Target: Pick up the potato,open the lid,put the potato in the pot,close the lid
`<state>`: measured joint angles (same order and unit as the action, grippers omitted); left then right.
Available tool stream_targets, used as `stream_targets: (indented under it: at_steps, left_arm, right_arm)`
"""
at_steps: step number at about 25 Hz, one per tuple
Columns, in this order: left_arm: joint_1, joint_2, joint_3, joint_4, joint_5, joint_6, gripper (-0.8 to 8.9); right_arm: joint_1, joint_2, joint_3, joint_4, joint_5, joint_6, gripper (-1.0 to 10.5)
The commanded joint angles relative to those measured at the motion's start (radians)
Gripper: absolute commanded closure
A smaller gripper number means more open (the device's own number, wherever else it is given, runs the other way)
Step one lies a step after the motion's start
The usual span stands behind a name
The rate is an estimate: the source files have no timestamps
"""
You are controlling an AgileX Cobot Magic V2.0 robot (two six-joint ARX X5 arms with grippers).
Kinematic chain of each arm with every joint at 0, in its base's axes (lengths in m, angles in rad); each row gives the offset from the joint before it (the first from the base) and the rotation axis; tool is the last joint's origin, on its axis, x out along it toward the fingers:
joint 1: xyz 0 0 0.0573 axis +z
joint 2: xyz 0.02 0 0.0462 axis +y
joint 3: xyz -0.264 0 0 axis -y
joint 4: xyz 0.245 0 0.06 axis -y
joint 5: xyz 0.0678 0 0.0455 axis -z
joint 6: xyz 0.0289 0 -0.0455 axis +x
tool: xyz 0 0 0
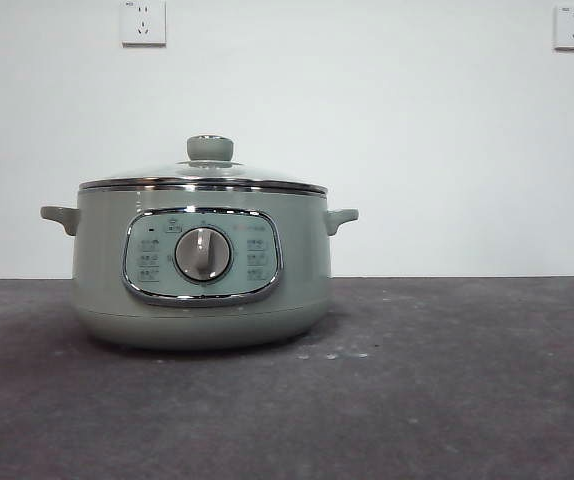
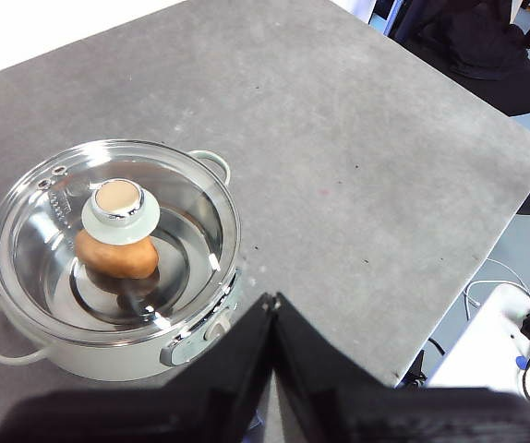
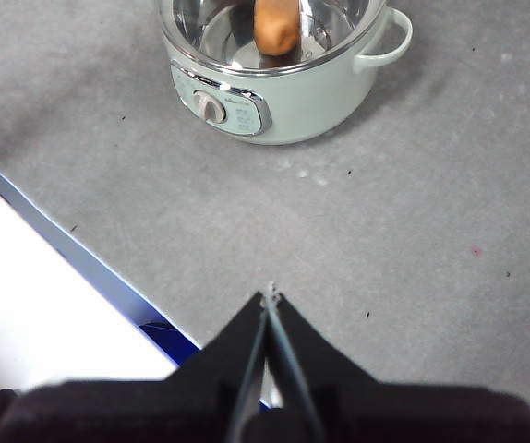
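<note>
Lumpy orange-brown potato (image 2: 117, 257) sits inside the squat sage-green pot (image 1: 200, 268), under its domed glass, chrome-rimmed lid (image 2: 114, 239), on the speckled grey bench (image 1: 447, 390). Left end effector (image 2: 272, 300) and right end effector (image 3: 270, 297) both pressed together, holding nothing, away from the pot.

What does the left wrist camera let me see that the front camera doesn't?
Only the left wrist view shows the potato lying inside the pot, seen through the glass lid, plus the left gripper with its jaws shut, well off the pot. Only the front view shows the full control panel with its silver dial, and two wall sockets behind. Both show the sage-green pot with the lid closed on it and its green knob, standing on the grey table.
</note>
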<state>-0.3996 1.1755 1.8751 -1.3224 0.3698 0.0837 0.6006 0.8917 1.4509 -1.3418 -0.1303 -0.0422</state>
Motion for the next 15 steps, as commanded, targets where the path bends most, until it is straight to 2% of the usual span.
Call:
stream_targets:
  at_steps: [1,12,15]
  left_arm:
    - [0.0,-0.001,-0.002,0.005,0.003,-0.005,8.17]
    - [0.0,0.001,-0.002,0.006,-0.01,-0.002,8.18]
    - [0.002,0.003,-0.002,0.007,-0.101,-0.007,8.17]
  right_arm:
    - [0.001,0.006,-0.008,0.006,0.005,0.012,9.5]
    - [0.001,0.035,-0.008,0.007,0.045,0.012,9.5]
    - [0.001,0.042,-0.008,0.007,0.053,0.012,9.5]
